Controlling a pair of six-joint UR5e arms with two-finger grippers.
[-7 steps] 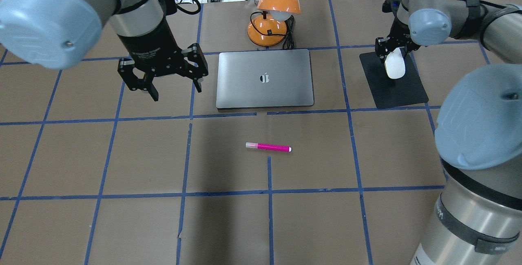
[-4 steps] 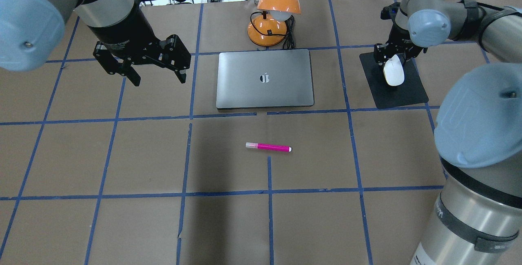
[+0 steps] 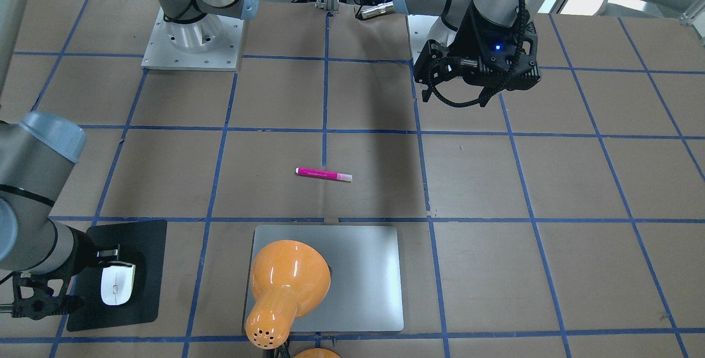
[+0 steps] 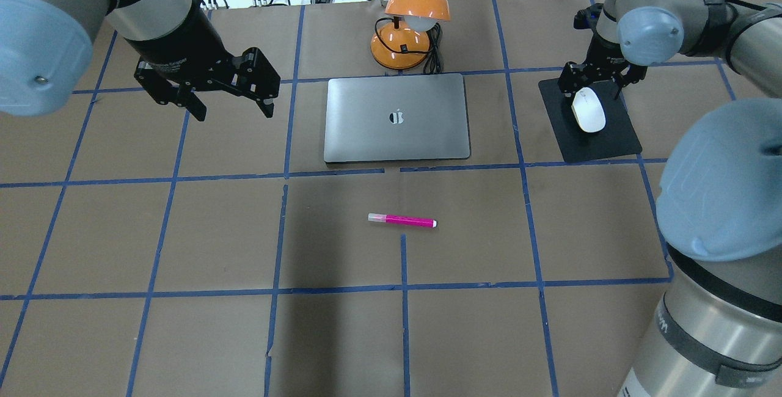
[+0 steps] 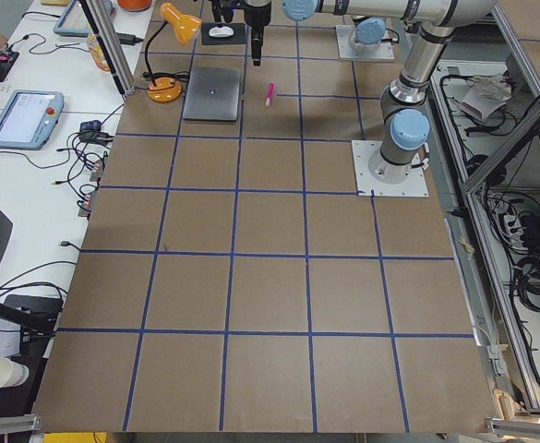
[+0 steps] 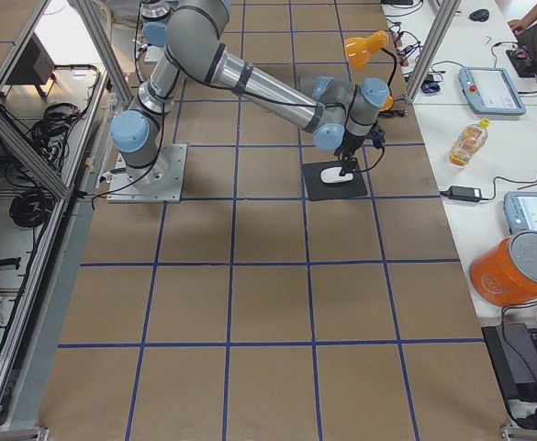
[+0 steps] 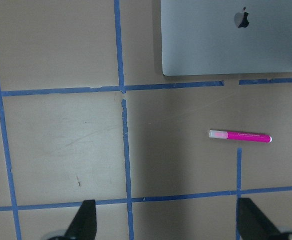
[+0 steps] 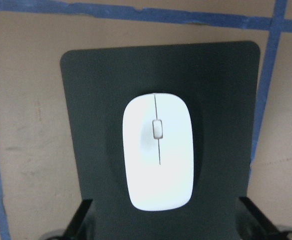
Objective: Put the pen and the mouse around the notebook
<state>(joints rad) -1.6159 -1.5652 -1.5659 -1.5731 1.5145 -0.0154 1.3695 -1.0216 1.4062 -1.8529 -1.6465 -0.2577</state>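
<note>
The white mouse [image 8: 158, 157] lies flat on a black mat [image 8: 86, 100], to the right of the notebook in the overhead view. My right gripper [image 4: 595, 82] hovers just behind and above the mouse [image 4: 588, 110], open, fingers spread wider than it and not touching. The silver notebook [image 4: 397, 117] lies closed mid-table. The magenta pen [image 4: 402, 220] rests on the table in front of it, alone. My left gripper [image 4: 231, 104] hangs open and empty to the left of the notebook. The left wrist view shows the pen [image 7: 239, 135] and the notebook corner [image 7: 230, 40].
An orange desk lamp [image 4: 409, 24] stands just behind the notebook, its cord beside the base. Blue tape lines grid the brown table. Cables, a bottle and tablets lie on the white bench beyond the far edge.
The left gripper has drawn back and to the left, away from the notebook. The mouse, first tilted between the right fingers, now lies flat on the mat with the fingers off it.
</note>
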